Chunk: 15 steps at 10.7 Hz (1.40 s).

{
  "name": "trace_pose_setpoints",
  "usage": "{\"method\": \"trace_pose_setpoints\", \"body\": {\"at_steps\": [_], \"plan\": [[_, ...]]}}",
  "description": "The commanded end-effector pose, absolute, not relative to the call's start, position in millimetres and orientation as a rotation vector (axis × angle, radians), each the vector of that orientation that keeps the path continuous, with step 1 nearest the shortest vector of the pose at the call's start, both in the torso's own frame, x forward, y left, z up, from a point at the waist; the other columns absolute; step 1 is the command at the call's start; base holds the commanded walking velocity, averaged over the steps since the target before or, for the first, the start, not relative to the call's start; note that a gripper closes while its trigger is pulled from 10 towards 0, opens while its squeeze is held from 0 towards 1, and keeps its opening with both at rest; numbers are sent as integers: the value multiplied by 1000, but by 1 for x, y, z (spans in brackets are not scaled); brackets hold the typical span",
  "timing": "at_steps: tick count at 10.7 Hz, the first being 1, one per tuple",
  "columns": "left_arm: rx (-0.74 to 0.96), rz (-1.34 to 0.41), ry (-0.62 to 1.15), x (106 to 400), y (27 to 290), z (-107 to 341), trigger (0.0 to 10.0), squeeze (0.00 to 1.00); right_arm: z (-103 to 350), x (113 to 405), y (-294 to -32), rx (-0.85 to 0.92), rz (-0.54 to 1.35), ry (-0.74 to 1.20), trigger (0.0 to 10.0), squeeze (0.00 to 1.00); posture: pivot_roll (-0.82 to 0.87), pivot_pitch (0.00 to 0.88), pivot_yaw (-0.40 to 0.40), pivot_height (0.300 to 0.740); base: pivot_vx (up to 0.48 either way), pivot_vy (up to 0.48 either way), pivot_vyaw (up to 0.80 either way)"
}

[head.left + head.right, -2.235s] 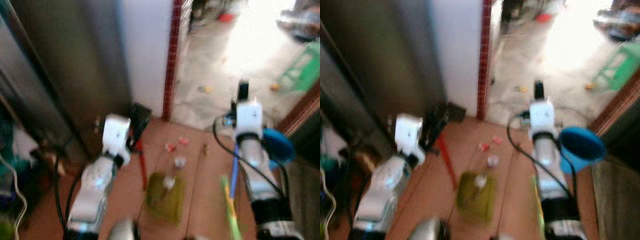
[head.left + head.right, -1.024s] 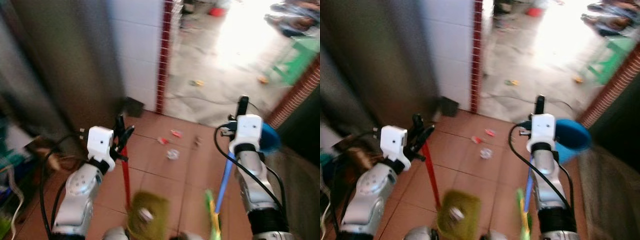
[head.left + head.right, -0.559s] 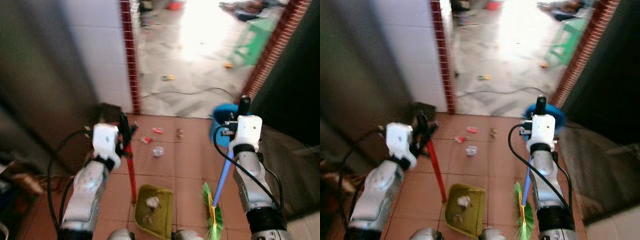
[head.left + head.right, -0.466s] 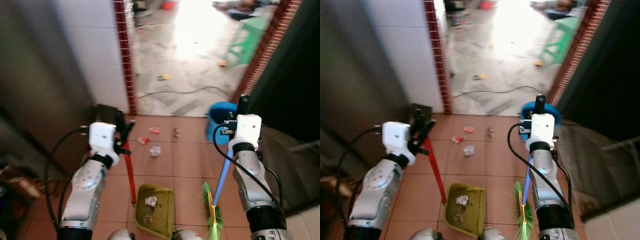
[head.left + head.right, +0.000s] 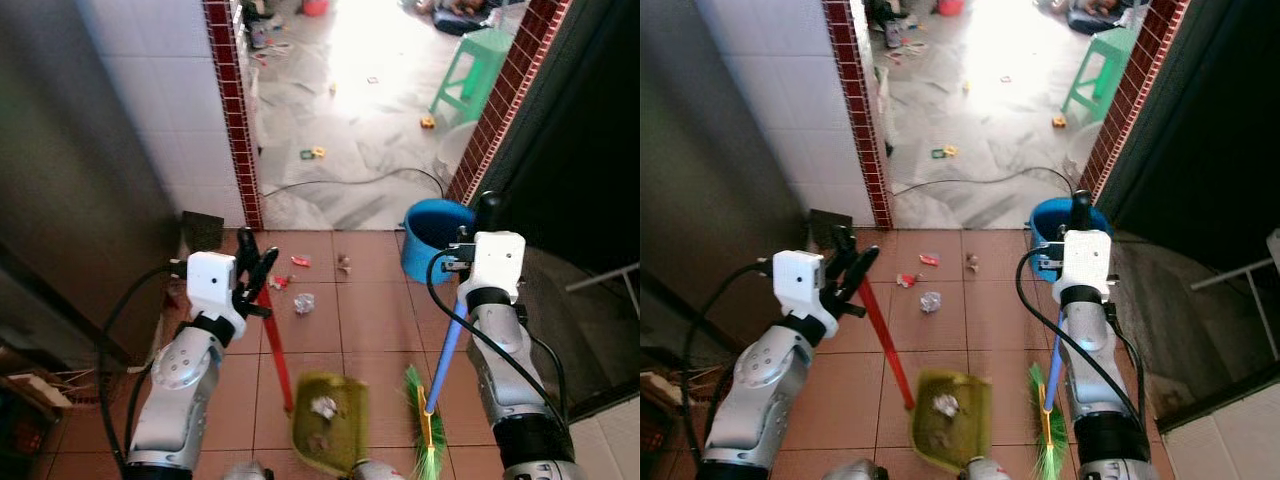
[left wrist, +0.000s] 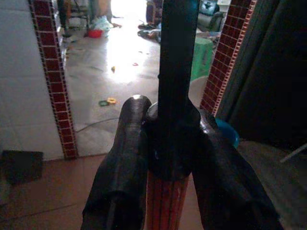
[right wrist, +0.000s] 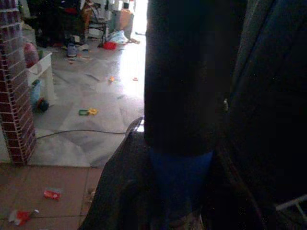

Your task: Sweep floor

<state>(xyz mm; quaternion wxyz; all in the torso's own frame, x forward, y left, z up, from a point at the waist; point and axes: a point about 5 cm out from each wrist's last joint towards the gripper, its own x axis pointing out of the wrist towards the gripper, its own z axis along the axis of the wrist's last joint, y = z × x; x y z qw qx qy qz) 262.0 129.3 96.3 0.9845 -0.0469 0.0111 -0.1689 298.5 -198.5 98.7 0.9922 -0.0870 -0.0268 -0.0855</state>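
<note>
With the left tool [image 5: 252, 275] clamped on the red-handled olive dustpan [image 5: 330, 420] and the right tool [image 7: 168, 191] clamped on the blue-handled green broom [image 5: 428, 440], keep the pan flat while drawing the scattered small wrappers [image 5: 300, 298] back across the terracotta tile floor [image 5: 370, 320]

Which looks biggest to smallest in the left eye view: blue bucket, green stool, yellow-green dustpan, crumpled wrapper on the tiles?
1. Green stool and yellow-green dustpan: alike, and the stool stands farther off, so unranked.
2. Blue bucket.
3. Crumpled wrapper.

Our green broom [image 5: 430, 440], blue handle, upright just beside olive dustpan [image 5: 330, 420] with red handle, scraps inside
</note>
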Motion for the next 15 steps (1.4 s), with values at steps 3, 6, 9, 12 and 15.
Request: {"method": "trace_pose_setpoints", "body": {"at_steps": [3,6,9,12,15], "plan": [[-109,-344,0,268,126,100,10000,0,114,308,-205,-119,-187,-65,10000,0,-23,0,-8,740,0,0,-473],[-108,-329,-27,278,121,103,10000,0,126,320,-190,-11,-101,-76,10000,0,-25,0,-18,740,0,0,0],[-100,-309,-33,281,119,101,10000,0,144,325,-170,148,-10,-86,10000,0,-33,0,-12,740,0,0,-677],[-90,-310,-28,283,116,98,10000,0,157,329,-159,310,76,-63,10000,0,-39,0,-9,740,0,0,0],[-81,-301,-25,284,116,96,10000,0,170,334,-154,391,119,-70,10000,0,-39,0,-7,740,0,0,0]]}}
